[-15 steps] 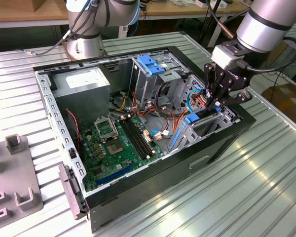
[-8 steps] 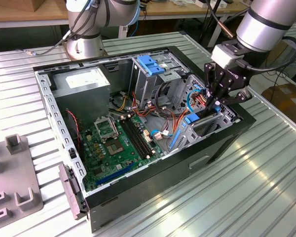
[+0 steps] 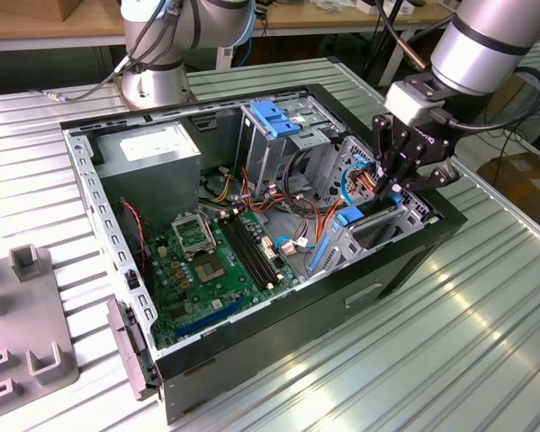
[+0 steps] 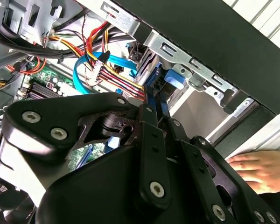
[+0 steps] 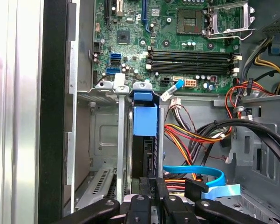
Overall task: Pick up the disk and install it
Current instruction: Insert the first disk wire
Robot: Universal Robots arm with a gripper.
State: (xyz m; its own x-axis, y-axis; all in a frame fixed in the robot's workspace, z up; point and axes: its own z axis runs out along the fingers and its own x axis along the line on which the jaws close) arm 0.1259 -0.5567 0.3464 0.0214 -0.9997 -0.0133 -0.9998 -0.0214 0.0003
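The claw [image 5: 151,196] is clenched on the disk [image 5: 144,122], which stands on edge in the bay at the computer case's [image 3: 360,297] front corner. Its long axis runs straight ahead from the fingertips toward the motherboard [image 5: 177,42] beyond.

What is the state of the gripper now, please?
Gripper: closed on the disk, standing on edge in its slot inside the computer case.
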